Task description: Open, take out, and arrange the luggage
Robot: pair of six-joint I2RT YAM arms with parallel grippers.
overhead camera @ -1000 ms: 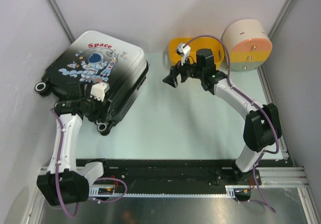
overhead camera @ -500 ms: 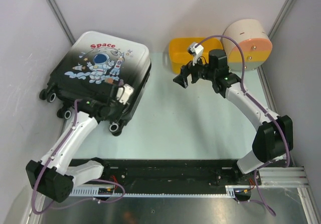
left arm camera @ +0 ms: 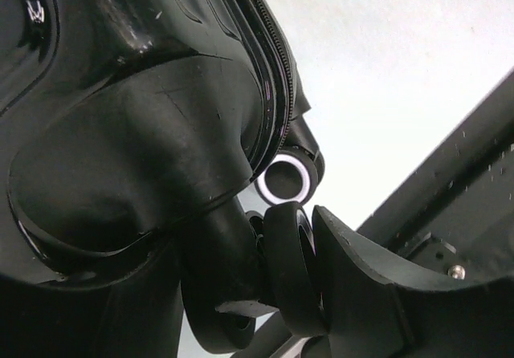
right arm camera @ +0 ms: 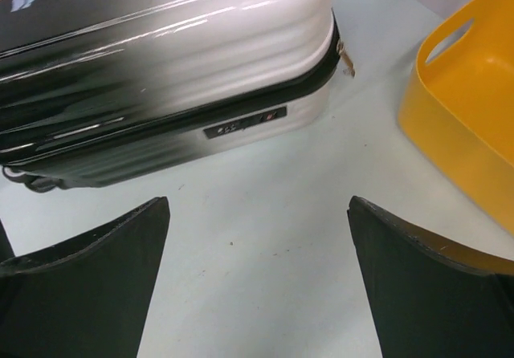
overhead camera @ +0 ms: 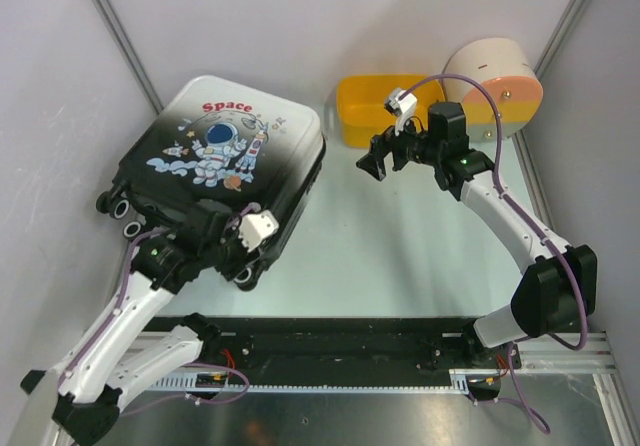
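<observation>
Suitcase (overhead camera: 235, 151) lies flat on the left half of the table (overhead camera: 400, 256), astronaut print up and zip shut all round, so the opening step hasn't started.

Left gripper (overhead camera: 236, 256) is at the case's near-right corner. In the left wrist view the jaws look closed on a corner wheel (left arm camera: 283, 274), with one finger (left arm camera: 353, 294) pressed on its side. A second wheel (left arm camera: 285, 180) sits free just above it.

Right gripper (overhead camera: 372, 163) hangs over bare table between the case and the yellow basket (overhead camera: 375, 101), jaws wide apart and nothing in them.

My read is that the left is dragging the case to the right by its wheel while the right gripper waits open. To do it well:
- The wheel is a poor handle because it swivels. I'd pull low and flat, with no twisting, or the case will pivot.
- The right wrist view shows the zip pull (right arm camera: 347, 57) dangling at the pale corner and the combination lock (right arm camera: 245, 123) on the side facing the right gripper. I'd come in low and pinch the tab, not the shell.
- I'd check the lock first. I can't read its state from here.

In the way:
- The basket is near that corner, so room to approach is tight.
- The round drawer box (overhead camera: 495, 91) sits behind the right arm.
- The left wall (overhead camera: 60, 116) is close to the case's far side.
- I can't tell which side the hinge is on, so lid swing is a risk.
</observation>
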